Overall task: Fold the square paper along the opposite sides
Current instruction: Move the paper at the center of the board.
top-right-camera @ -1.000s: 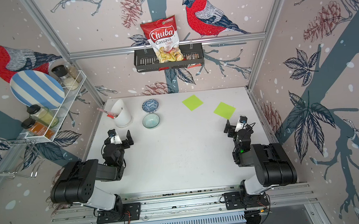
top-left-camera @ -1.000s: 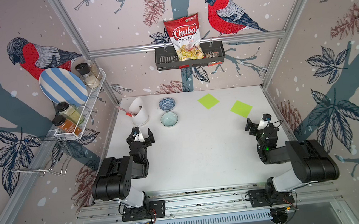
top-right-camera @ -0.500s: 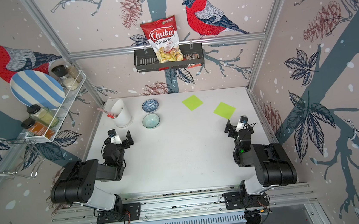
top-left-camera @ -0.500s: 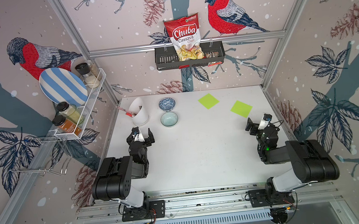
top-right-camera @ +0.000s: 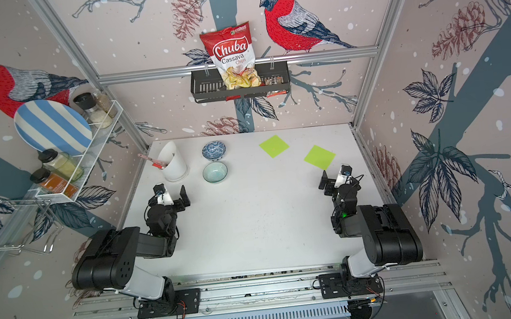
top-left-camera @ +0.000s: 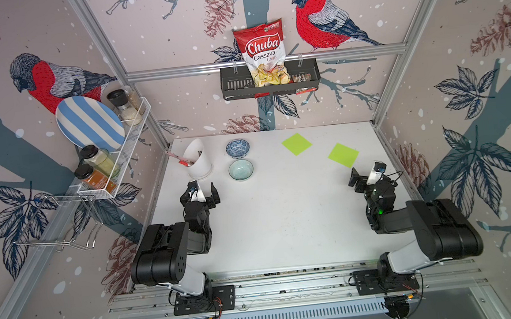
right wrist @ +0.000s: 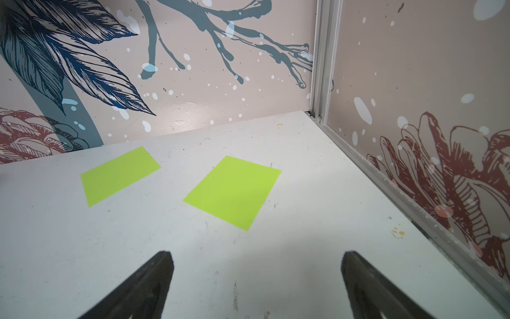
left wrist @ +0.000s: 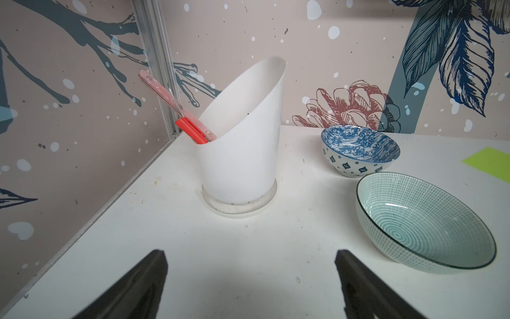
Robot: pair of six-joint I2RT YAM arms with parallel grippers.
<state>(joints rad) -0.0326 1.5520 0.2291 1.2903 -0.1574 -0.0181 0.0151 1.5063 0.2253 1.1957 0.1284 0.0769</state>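
Middle of table (top-left-camera: 285, 221) open between the arms, a broad lane from front edge to back wall (top-left-camera: 198, 114). Ahead of left gripper (left wrist: 249, 255), jaws apart: holder (left wrist: 240, 154) upright dead ahead, teal bowl (left wrist: 425, 221) and blue bowl (left wrist: 358, 150) on the inner side, slim gap between holder and bowls, left wall (left wrist: 55, 124) close outside. Ahead of right gripper (right wrist: 256, 254), jaws apart: near paper (right wrist: 233, 192) and far paper (right wrist: 118, 175) lie flat on open surface, right wall (right wrist: 414, 82) close outside.
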